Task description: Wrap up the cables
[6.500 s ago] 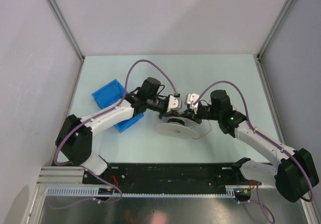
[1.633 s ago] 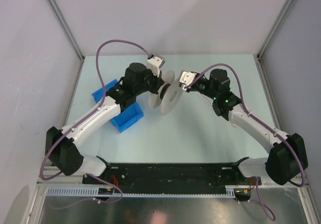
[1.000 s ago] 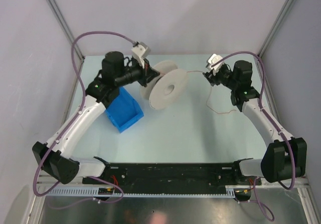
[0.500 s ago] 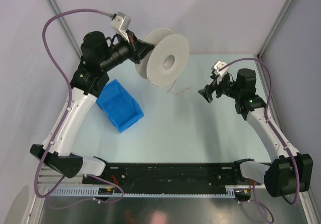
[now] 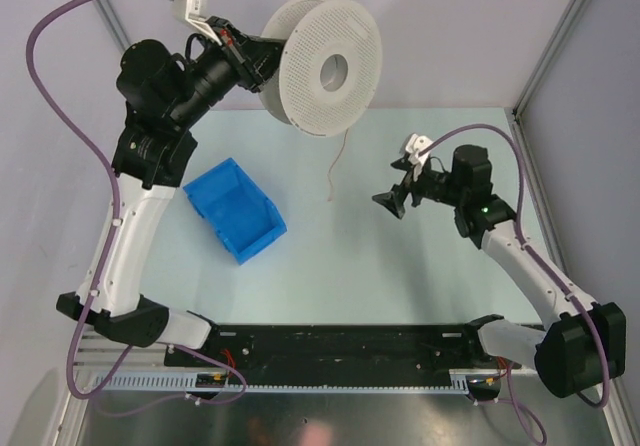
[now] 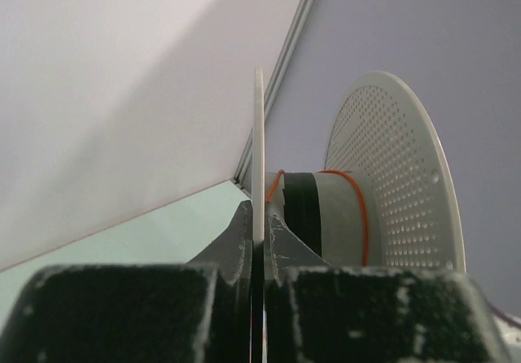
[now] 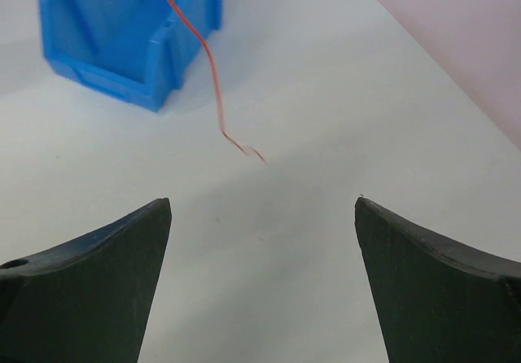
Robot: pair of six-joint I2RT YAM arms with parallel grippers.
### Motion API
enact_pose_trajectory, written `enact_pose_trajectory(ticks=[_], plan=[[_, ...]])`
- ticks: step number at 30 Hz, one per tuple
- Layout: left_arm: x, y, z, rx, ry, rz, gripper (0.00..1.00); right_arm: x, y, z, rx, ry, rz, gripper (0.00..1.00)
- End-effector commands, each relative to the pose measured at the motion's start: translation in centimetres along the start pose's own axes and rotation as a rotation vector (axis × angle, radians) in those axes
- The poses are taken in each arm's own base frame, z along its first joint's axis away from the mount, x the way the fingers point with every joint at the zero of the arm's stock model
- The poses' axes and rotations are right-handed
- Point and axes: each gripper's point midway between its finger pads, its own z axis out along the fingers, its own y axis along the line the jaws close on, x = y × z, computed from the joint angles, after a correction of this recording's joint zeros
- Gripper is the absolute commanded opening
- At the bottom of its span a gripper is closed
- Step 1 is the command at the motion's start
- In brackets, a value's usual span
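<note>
My left gripper [image 5: 262, 58] holds the grey-white spool [image 5: 325, 64] high above the table's far left, shut on the spool's left flange [image 6: 259, 159]. Thin reddish cable [image 6: 359, 208] runs round the spool's hub. A loose tail of the cable [image 5: 338, 166] hangs from the spool toward the table; in the right wrist view this tail [image 7: 213, 86] dangles free ahead of the fingers. My right gripper [image 5: 390, 203] hovers right of the tail, open, with nothing between its fingers [image 7: 114, 249].
A blue bin [image 5: 236, 209] lies on the table's left, below the raised left arm; it also shows as the blue bin [image 7: 122, 29] in the right wrist view. Pale walls and metal corner posts [image 5: 552, 51] close the workspace.
The left arm has lifted the spool up and back. The right gripper has let go of the cable, opened wide and moved up; the tail now hangs free.
</note>
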Motion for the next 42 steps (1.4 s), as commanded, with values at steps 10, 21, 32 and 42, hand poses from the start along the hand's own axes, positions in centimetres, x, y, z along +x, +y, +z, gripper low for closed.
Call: enact_pose_trajectory(ticks=[10,21,32,42], plan=[[-2.7,-0.4,-0.3,-0.039,-0.112,-0.179,0.00,-3.6,3.0,6.8,-0.001,-0.274,-0.212,0.64],[2.0,8.4,0.9,-0.398,-0.135,-0.254,0.00,-0.3,7.0,2.6,-0.112,-0.131,-0.224,0.00],[10.7,17.7,0.9,-0.826,0.035,-0.068,0.00,-2.0,13.5,-1.6,-0.250,-0.116,-0.438,0.00],[22.1,17.9,1.0,-0.760,0.394,0.087,0.00,-9.3,9.8,-0.3,-0.096,-0.209,-0.596,0.00]])
